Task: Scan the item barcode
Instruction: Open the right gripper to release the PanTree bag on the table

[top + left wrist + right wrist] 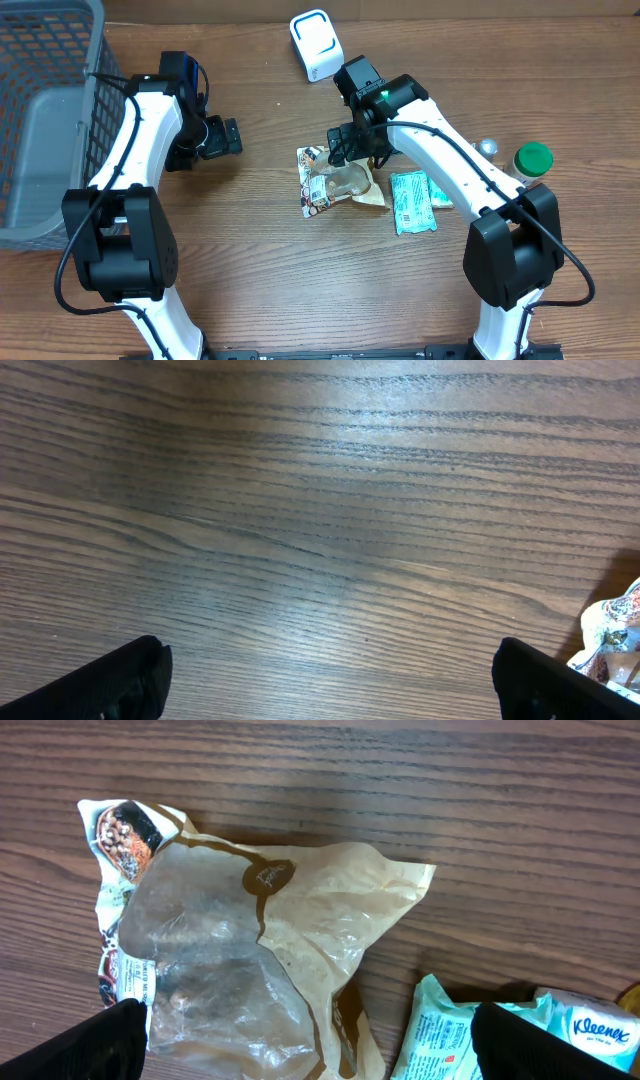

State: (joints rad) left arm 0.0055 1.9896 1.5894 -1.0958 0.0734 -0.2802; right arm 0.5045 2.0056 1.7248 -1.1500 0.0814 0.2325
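The crumpled tan-and-clear plastic snack bag (pixel 340 185) (pixel 230 950) lies at the middle of the brown wooden desk (pixel 250 260), with a teal tissue packet (pixel 412 200) just beside it at 3 o'clock. My right pincer (pixel 358 148) (pixel 320 1050) hovers over the bag, spread wide and gripping nothing. My left pincer (pixel 225 138) (pixel 330 680), at 9 o'clock, gapes wide too and is empty.

Dark wood-grain table (pixel 250 280) carries everything; grey mesh basket (pixel 60 40) at far left edge; white blue-trimmed scanner (pixel 316 45) near back, centre; crumpled tan-and-clear snack bag (pixel 338 186) lying mid-table, printed end toward left; teal Kleenex tissue pack (pixel 412 202) just beside bag on right; green-capped bottle (pixel 532 160) farther right; small silver round object (pixel 487 147) near bottle, too small to identify.
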